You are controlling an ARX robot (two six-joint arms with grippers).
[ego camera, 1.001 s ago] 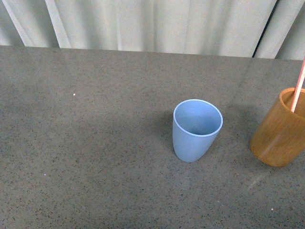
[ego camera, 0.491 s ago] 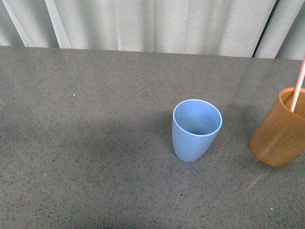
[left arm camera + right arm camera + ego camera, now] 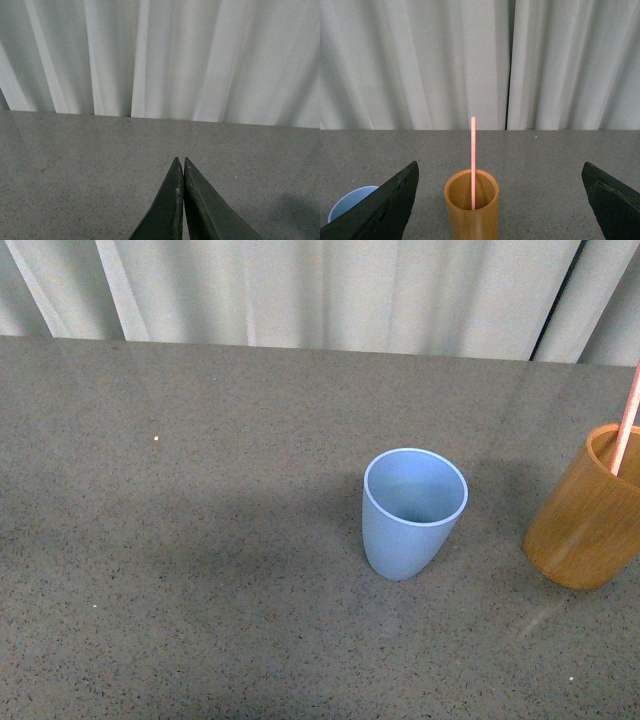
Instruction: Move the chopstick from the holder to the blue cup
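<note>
The light-blue cup (image 3: 414, 512) stands upright and empty near the middle of the grey table. The orange-brown holder (image 3: 587, 508) stands at the right edge of the front view with a pink chopstick (image 3: 626, 425) leaning in it. In the right wrist view the holder (image 3: 471, 205) stands between the wide-open fingers, the chopstick (image 3: 472, 160) stands upright in it, and the blue cup's rim (image 3: 350, 200) shows beside one finger. My right gripper (image 3: 500, 172) is open and empty, short of the holder. My left gripper (image 3: 180, 161) is shut and empty over bare table. Neither arm shows in the front view.
The grey speckled table (image 3: 200, 540) runs back to a white pleated curtain (image 3: 320, 290). The curtain also fills the background of both wrist views.
</note>
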